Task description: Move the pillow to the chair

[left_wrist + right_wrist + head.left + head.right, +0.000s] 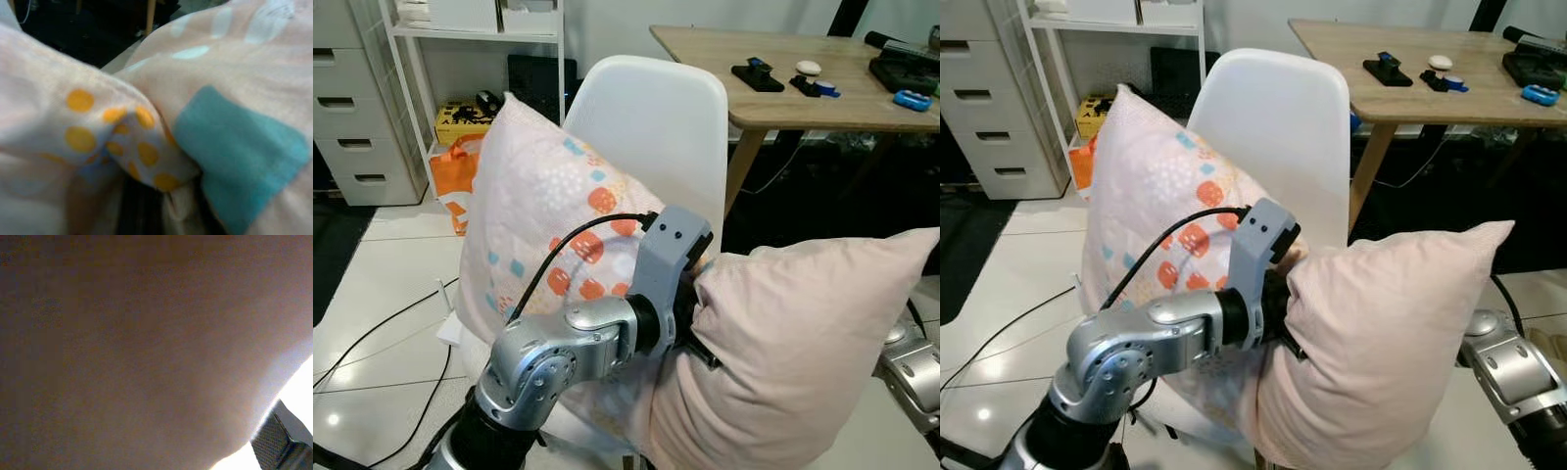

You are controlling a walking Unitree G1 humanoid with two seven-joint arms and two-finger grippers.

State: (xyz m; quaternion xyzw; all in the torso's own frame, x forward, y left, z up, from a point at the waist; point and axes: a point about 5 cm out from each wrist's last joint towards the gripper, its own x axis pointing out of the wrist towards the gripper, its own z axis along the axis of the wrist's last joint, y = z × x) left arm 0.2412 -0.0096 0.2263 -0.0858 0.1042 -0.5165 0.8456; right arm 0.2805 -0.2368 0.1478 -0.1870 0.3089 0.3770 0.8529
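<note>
pillow pink, patterned on one side, just in front of white chair | soft, light, saggy; hold bunched edges | left gripper buried in fabric, fingers' state unclear | right gripper likewise

Even indoor light is falling across the head views, which are rendering sharply, with small glints shining on the tiled floor and deep shade pooling under the wooden table. The left wrist view is blurring at close range against the patterned pillow. The right wrist view is sitting dim and brown, with white glare burning in one corner.
</note>
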